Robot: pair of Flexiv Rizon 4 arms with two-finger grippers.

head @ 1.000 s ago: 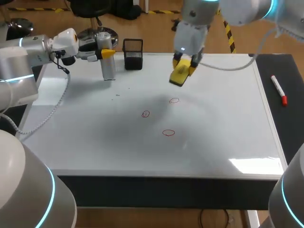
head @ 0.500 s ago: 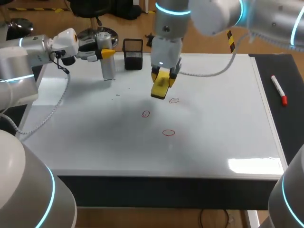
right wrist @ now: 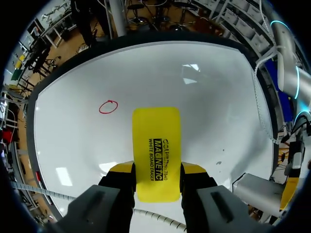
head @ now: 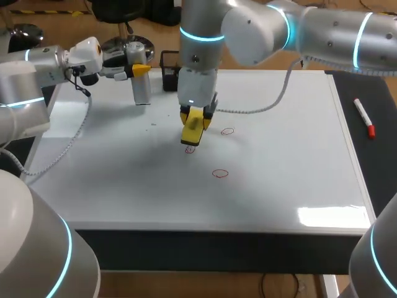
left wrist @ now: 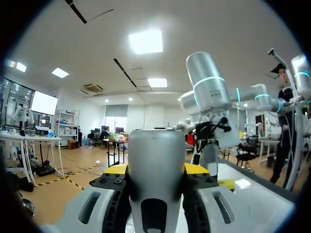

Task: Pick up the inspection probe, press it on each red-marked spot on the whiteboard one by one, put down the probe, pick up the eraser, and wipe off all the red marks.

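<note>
The head camera looks down from above and behind on the whole whiteboard (head: 298, 155). The left wrist camera, at its ten o'clock, faces level across it; the right wrist camera looks down on it, close.

Yellow eraser (head: 193, 129) gripped and tilted, lower end over the leftmost of three red marks (head: 220, 174) on whiteboard (head: 279, 186); grey probe (head: 142, 89) gripped upright near board's far-left corner.

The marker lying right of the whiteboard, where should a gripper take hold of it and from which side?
Probably mid-barrel on the marker, coming straight down from above and closing across its narrow width. It lies flat on the dark strip beside the whiteboard, long and thin.
</note>
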